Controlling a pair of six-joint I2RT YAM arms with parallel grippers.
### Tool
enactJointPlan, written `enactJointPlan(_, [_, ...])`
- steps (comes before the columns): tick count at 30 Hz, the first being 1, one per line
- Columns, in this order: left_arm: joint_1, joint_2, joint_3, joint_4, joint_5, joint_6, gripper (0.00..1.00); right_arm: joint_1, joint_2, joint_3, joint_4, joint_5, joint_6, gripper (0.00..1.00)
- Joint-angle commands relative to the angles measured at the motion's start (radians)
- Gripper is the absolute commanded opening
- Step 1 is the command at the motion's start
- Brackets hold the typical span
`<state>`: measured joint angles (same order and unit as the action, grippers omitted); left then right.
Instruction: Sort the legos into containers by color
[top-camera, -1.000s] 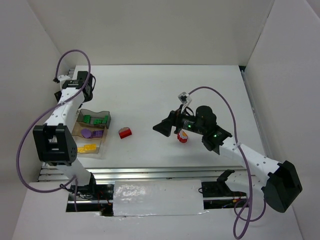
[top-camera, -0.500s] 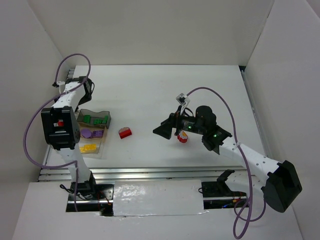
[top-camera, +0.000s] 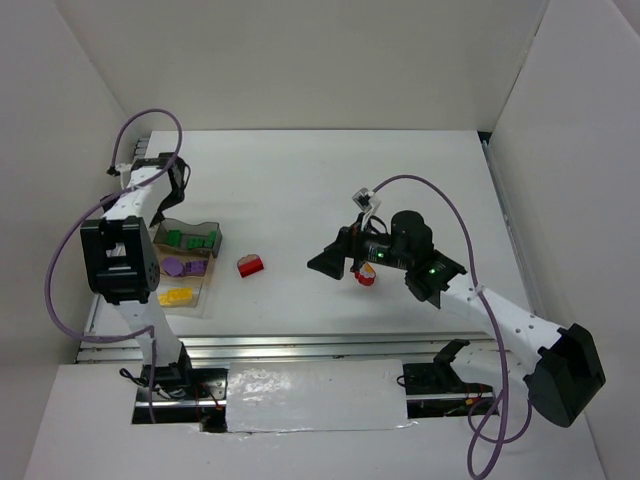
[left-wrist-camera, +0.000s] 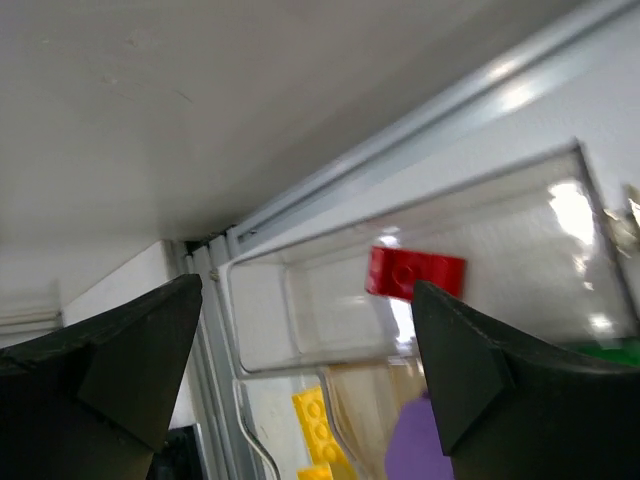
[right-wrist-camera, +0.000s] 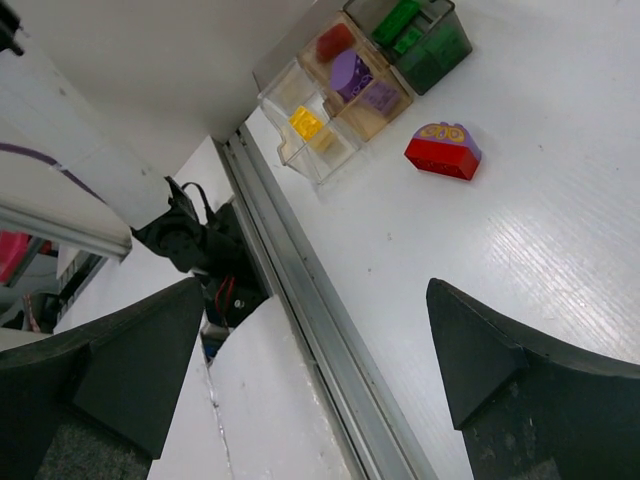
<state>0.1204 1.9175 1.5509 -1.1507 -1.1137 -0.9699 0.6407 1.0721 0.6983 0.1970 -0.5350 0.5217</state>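
Note:
The containers (top-camera: 186, 264) sit at the left of the table, with green legos (top-camera: 190, 240), a purple one (top-camera: 180, 267) and yellow ones (top-camera: 175, 296) inside. My left gripper (top-camera: 122, 262) hovers over their left side, open and empty. In the left wrist view its jaws (left-wrist-camera: 305, 300) stand wide above a red brick (left-wrist-camera: 415, 272) lying in a clear compartment. A red lego with a purple top (top-camera: 250, 266) lies on the table beside the containers. Mid-table, my right gripper (top-camera: 325, 262) is open and empty. A red and yellow piece (top-camera: 366, 276) is half hidden under its wrist.
White walls close in the table on the left, back and right. A metal rail (right-wrist-camera: 300, 290) runs along the near edge. In the right wrist view the containers (right-wrist-camera: 360, 75) and the red lego with the purple top (right-wrist-camera: 442, 150) lie far ahead of the open right gripper (right-wrist-camera: 315, 290).
My left arm came down over the containers carrying a red brick, then the gripper opened and let it go into a compartment. The right arm has barely moved.

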Motion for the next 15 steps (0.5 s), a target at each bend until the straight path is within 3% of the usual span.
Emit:
enactJointPlan(1, [-0.135,-0.179,-0.015,0.075,0.067,0.153,0.99,-0.004,-0.058,0.062,-0.059,0.049,-0.034,1.0])
enactJointPlan(2, [-0.26,-0.211,-0.041,0.173,0.107,0.265,0.99,-0.004,-0.069,0.07,-0.111,0.068,-0.04,1.0])
enactJointPlan(4, [-0.379,-0.265,-0.058,0.163,0.202,0.269,0.99,-0.004,-0.101,0.098,-0.203,0.156,-0.045,1.0])
enactJointPlan(5, [-0.492,-0.278,-0.067,0.178,0.219,0.29,1.0,-0.006,-0.116,0.104,-0.238,0.186,-0.045,1.0])
enactJointPlan(7, [-0.585,-0.314,-0.126,0.225,0.256,0.336,0.99,-0.007,-0.161,0.115,-0.283,0.239,-0.058,1.0])
enactJointPlan(8, [-0.647,-0.331,-0.155,0.262,0.352,0.411,1.0,-0.007,-0.176,0.118,-0.327,0.253,-0.063,1.0])
enactJointPlan(12, [-0.714,-0.466,-0.338,0.489,0.696,0.534,0.99,-0.01,-0.256,0.119,-0.412,0.273,-0.089,1.0])
enactJointPlan(15, [-0.716,-0.488,-0.379,0.493,0.72,0.453,0.99,-0.012,-0.277,0.113,-0.427,0.264,-0.097,1.0])
